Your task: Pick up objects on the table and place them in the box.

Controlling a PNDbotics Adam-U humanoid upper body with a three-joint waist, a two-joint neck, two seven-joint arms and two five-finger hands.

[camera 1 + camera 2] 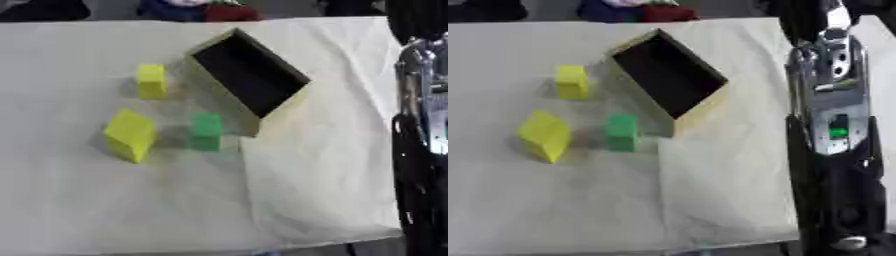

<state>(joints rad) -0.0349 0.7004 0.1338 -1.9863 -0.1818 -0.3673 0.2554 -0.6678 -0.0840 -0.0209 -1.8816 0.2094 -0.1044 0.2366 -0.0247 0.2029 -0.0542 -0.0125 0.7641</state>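
With neither hand's fingers visible, so I cannot tell their state, approach the green block (206, 131) from above, clear of the box (278, 102) wall beside it.

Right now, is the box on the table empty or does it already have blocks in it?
Empty. The box shows only a dark bare inside; the two yellow blocks and the green block sit outside on the table.

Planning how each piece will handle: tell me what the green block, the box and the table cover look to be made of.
Green block: probably foam or painted wood; matte, no glare, soft-looking edges. Box: likely thin wood or cardboard; pale tan flat walls, dark inside. Table cover: cloth or a thin sheet; off-white with creases and folds.
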